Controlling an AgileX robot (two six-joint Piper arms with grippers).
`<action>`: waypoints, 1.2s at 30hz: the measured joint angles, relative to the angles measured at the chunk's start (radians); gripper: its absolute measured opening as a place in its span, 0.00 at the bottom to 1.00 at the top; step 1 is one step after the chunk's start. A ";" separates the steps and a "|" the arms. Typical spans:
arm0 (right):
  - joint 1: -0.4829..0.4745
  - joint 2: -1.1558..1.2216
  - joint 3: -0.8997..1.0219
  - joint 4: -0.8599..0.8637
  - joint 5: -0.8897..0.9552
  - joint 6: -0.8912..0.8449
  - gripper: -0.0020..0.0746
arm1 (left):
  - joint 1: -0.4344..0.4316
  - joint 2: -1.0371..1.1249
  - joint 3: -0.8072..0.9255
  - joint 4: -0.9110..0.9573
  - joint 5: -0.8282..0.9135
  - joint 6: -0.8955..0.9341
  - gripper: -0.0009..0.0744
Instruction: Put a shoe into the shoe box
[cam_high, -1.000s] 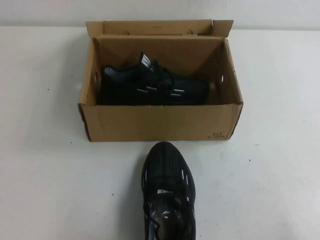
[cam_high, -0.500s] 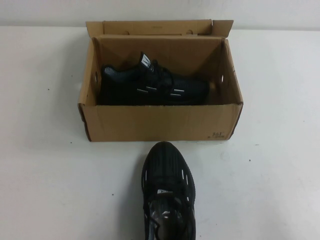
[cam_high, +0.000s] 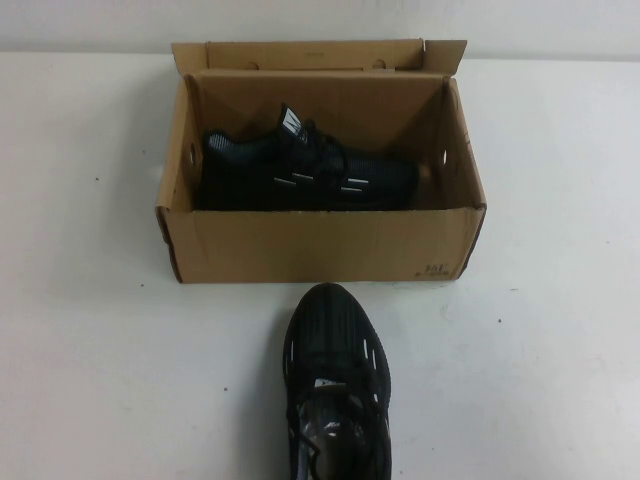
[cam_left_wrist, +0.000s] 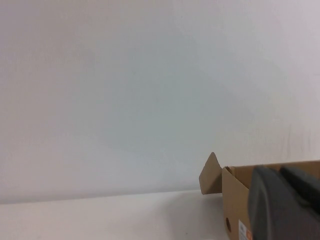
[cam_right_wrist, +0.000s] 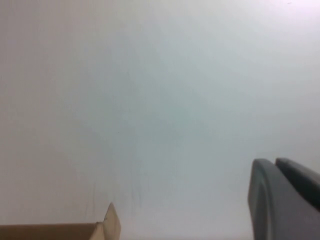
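I find the shoe (cam_high: 336, 385) on the desk (cam_high: 90, 350), just near of the open shoe box (cam_high: 320, 245), which holds its twin (cam_high: 305, 172). Left gripper (cam_left_wrist: 285, 202) and right gripper (cam_right_wrist: 285, 197) are moving; fingers' state: cannot tell. Risk: toe catching the near wall.

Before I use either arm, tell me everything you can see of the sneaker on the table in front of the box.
The shoe is a black lace-up running sneaker, seemingly mesh, with short white dashes along both sides. It lies upright on the white table, toe pointing at the front wall of the shoe box, apart from it by a small gap; its heel end is cut off by the picture's lower edge. Nothing touches it but the table. The left gripper and right gripper show only in their wrist views, away from the shoe.
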 joint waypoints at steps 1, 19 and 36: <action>0.000 0.000 0.000 0.000 -0.002 0.000 0.00 | 0.000 0.000 0.000 0.000 -0.002 0.000 0.01; 0.000 -0.008 -0.122 0.005 -0.429 0.185 0.00 | 0.000 0.000 -0.127 0.006 -0.424 -0.076 0.01; 0.000 0.359 -0.659 -0.008 0.492 0.281 0.00 | 0.000 0.377 -0.625 0.004 0.417 -0.243 0.01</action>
